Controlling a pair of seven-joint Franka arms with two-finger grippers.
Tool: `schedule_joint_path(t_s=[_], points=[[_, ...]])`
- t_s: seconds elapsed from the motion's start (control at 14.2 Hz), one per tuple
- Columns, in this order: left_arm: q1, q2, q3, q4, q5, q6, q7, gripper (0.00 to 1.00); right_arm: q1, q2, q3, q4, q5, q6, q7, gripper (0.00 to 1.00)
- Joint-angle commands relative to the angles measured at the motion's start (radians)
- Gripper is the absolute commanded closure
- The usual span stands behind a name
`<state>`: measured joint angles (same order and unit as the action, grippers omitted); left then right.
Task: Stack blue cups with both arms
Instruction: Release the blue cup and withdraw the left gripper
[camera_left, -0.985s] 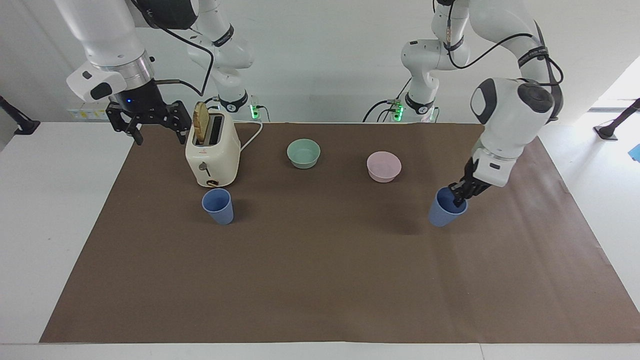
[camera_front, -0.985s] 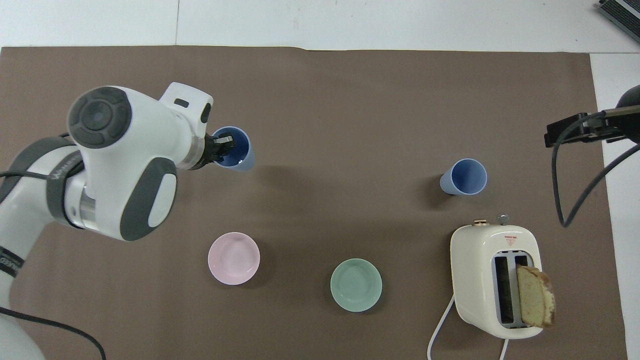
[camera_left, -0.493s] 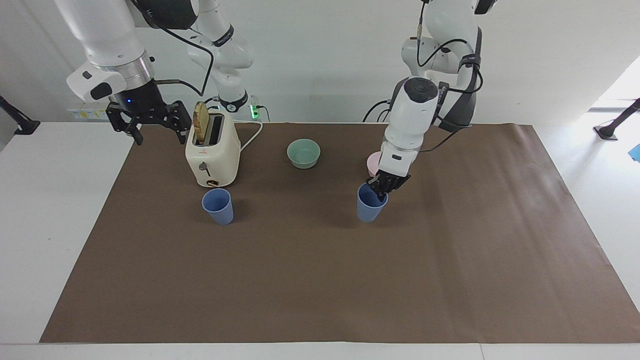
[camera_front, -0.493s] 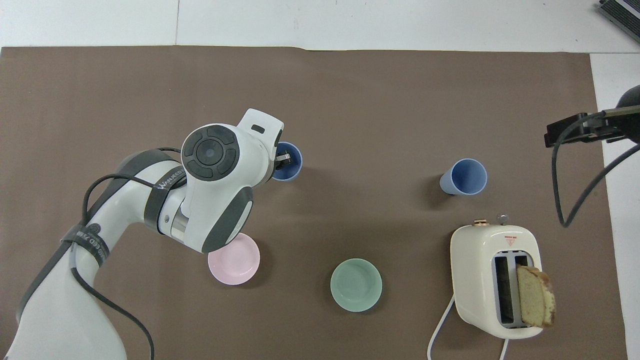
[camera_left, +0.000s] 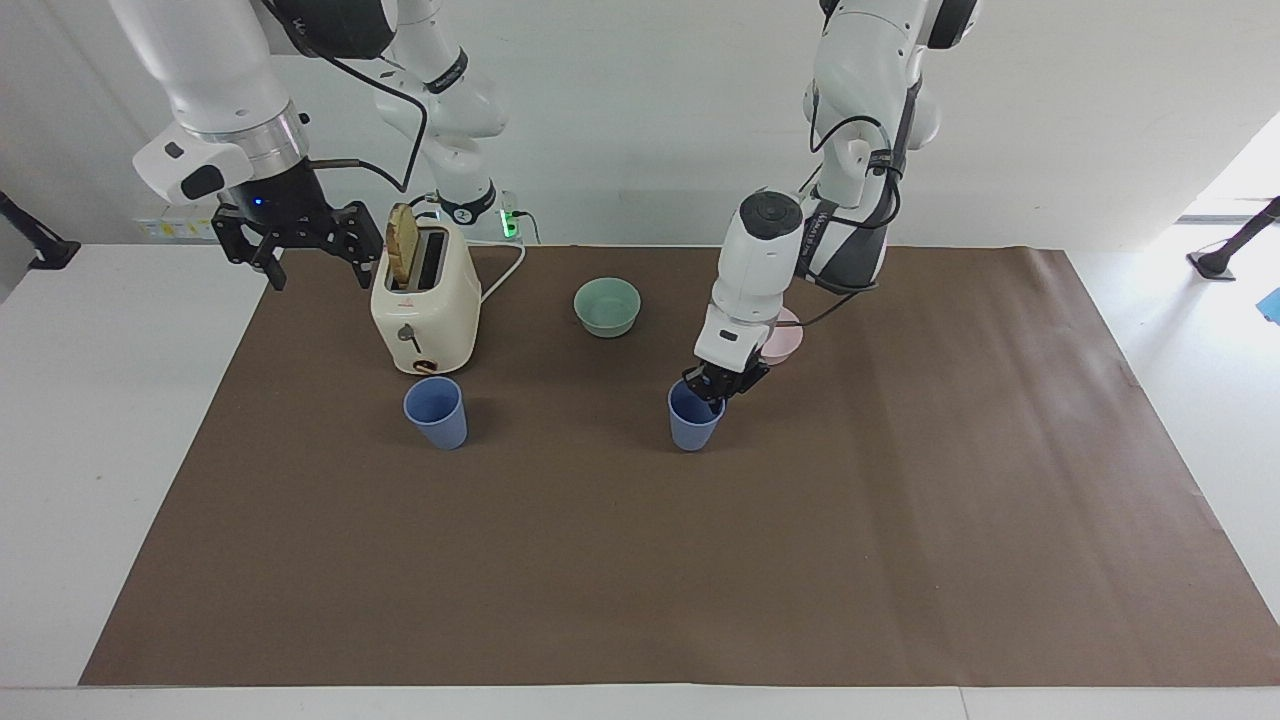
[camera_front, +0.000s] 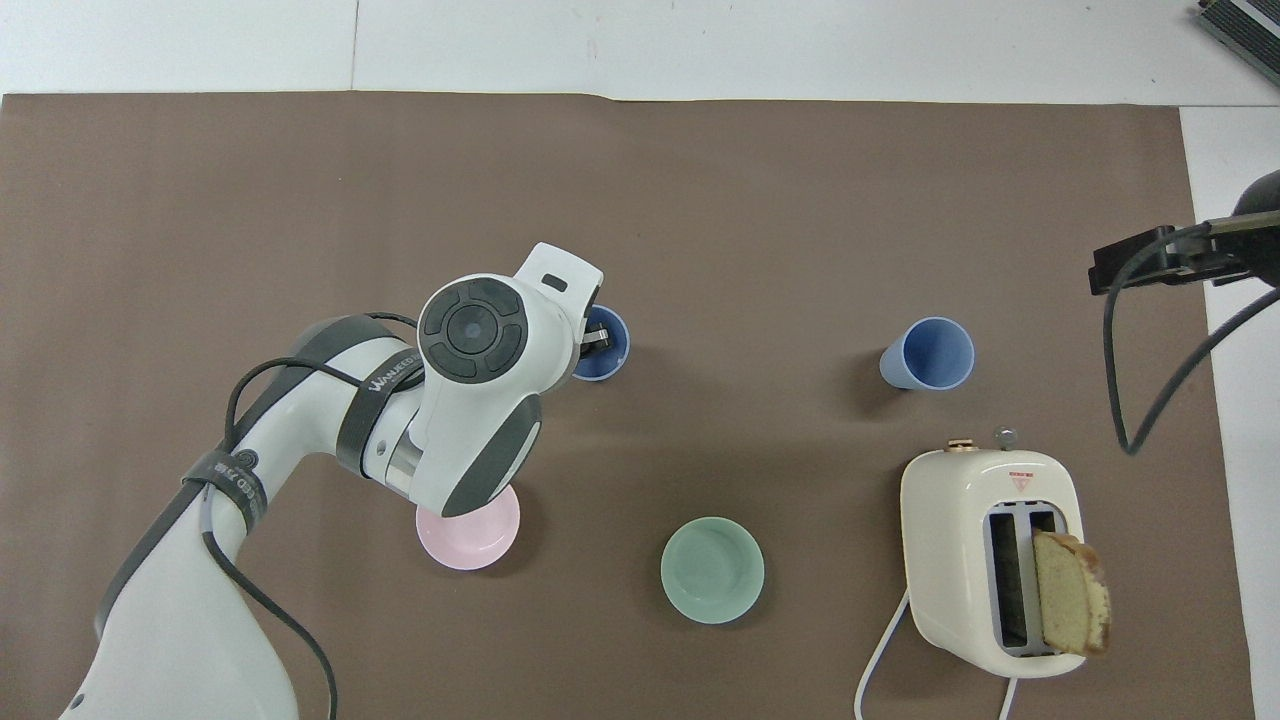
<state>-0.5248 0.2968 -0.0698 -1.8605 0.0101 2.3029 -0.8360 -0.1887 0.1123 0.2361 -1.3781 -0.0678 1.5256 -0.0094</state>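
Pink bowl half hidden, left arm covering

Two blue cups: matt, smooth plastic. Toaster: glossy cream shell. Green bowl and pink bowl: smooth, matt finish. Brown sheet over the surface: matt, paper-like, faintly creased. Arm casings: glossy white plastic with grey panels.
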Motion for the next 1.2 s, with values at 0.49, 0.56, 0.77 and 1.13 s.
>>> schedule_joint_path(t_s=[0.49,0.56,0.77,1.13], points=[[0.035,-0.042,0.03,0.029,0.025,-0.075,-0.003,0.0,-0.011,-0.01,0.005,-0.018,0.019,0.018,0.016,0.0],[0.048,-0.05,0.031,0.038,0.025,-0.094,0.006,0.0,-0.009,-0.008,0.005,-0.018,0.019,0.019,0.016,0.0],[0.124,-0.103,0.03,0.038,0.027,-0.121,0.081,0.0,-0.009,-0.01,0.005,-0.018,0.019,0.016,0.011,0.0],[0.261,-0.194,0.028,0.032,0.028,-0.281,0.4,0.0,-0.011,-0.052,0.003,-0.138,0.086,0.124,0.008,0.0]])
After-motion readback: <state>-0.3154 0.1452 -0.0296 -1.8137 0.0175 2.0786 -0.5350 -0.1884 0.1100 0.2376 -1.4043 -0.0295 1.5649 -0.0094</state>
